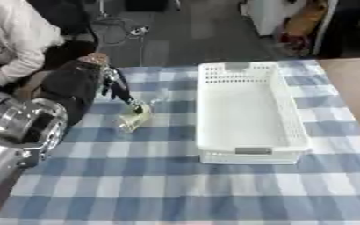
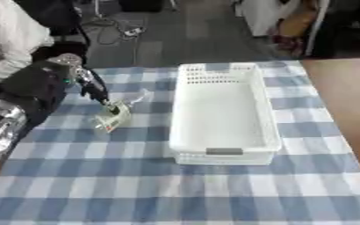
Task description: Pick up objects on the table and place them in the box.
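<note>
A small clear packet with a pale yellow-green content (image 1: 134,117) lies on the checked tablecloth, left of the white box (image 1: 244,110). My left hand (image 1: 118,90) reaches in from the left, and its dark fingers (image 2: 97,94) point down onto the packet's upper end. Whether the fingers pinch the packet or only touch it is unclear. The box is a long white perforated basket with nothing showing inside it. My right hand shows in neither view.
My left arm's silver joint (image 1: 22,125) fills the lower left. The blue and white checked table (image 1: 175,189) ends at a brown edge (image 1: 352,83) on the right. A person's sleeve (image 1: 14,39) shows at the far left beyond the table.
</note>
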### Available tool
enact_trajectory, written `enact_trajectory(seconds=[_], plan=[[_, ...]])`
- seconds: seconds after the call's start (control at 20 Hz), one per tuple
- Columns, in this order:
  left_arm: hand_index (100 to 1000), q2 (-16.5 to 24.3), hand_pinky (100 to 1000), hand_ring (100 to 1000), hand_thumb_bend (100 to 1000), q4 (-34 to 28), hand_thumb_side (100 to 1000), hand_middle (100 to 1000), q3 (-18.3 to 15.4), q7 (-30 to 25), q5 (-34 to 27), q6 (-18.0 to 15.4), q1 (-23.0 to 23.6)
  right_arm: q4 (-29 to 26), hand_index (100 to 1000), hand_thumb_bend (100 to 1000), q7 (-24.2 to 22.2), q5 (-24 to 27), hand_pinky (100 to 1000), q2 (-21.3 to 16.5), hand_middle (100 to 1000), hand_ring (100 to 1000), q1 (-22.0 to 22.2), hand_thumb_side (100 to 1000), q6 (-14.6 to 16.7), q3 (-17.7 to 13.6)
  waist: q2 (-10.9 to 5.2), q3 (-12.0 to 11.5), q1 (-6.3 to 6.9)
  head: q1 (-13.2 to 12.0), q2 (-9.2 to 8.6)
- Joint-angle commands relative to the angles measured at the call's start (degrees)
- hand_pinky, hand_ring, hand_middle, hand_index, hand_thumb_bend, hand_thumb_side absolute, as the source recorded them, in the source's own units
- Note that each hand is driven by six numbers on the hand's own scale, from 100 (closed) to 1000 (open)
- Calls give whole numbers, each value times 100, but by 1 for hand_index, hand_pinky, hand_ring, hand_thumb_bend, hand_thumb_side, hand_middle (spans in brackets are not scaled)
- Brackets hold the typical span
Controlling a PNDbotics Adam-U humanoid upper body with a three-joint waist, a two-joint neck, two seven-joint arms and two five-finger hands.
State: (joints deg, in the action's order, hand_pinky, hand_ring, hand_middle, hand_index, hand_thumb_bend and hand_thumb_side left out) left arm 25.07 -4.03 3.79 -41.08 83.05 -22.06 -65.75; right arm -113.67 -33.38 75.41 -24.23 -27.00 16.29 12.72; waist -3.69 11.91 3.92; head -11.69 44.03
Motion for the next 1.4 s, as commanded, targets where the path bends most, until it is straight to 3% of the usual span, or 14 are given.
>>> enact_trajectory(seconds=[0.05,0.4,0.8,1.4], plan=[[965,13,832,917,1000,-57,1000,953,-22,-1089,147,-1146,-140,-92,369,100,10,29,194,-44,282,201,-121,988,-8,-32,-48,21,-23,-125,5],[969,-58,845,939,1000,-429,1000,945,166,-1089,466,-1055,-64,-92,368,100,28,84,198,47,284,203,-244,984,-52,-14,-10,149,7,-335,8],[968,27,854,958,1000,-852,1000,934,366,-1089,995,-651,56,-92,368,100,46,133,201,77,285,204,-330,981,-74,-27,11,210,59,-392,8],[963,-126,843,949,1000,-625,1000,927,226,-1089,1374,-618,334,-92,368,100,53,151,202,95,286,205,-363,979,-64,-45,24,230,58,-417,8]])
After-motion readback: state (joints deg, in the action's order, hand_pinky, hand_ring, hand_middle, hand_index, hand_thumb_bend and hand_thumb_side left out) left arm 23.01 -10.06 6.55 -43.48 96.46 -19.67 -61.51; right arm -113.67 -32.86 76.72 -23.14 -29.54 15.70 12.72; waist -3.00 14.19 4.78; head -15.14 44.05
